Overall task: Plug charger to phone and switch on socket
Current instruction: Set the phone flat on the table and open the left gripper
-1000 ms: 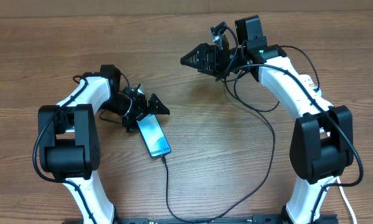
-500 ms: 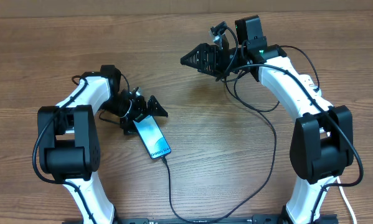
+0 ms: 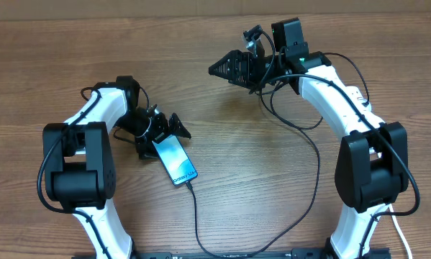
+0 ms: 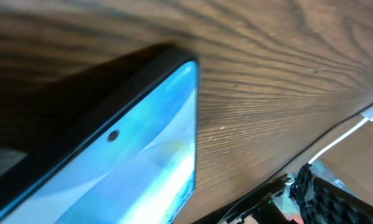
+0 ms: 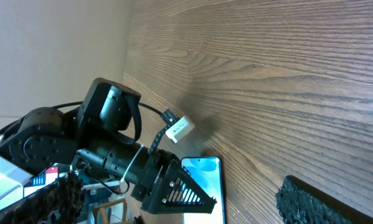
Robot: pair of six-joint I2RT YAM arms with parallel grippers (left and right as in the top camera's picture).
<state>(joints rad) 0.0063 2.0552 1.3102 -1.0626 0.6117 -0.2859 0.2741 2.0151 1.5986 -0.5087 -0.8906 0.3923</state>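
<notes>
The phone (image 3: 176, 161) lies flat on the wood table, its light blue screen lit. It also shows in the left wrist view (image 4: 130, 168) and the right wrist view (image 5: 206, 180). The charger cable (image 3: 198, 223) meets the phone's near end, then loops along the front edge and up to the right. My left gripper (image 3: 163, 135) is low and open, its fingers either side of the phone's far end. My right gripper (image 3: 226, 69) is open wide, empty and raised at the back of the table. The socket is at the right, partly hidden behind the right arm.
A thick white cord (image 3: 398, 229) shows at the front right corner, and in the left wrist view (image 4: 351, 129). Black arm cables (image 3: 291, 119) hang below the right arm. A tan wall (image 5: 55, 50) borders the far table edge.
My left gripper has drawn back slightly toward the left, and the phone has shifted a little with it. The right arm has not moved.
</notes>
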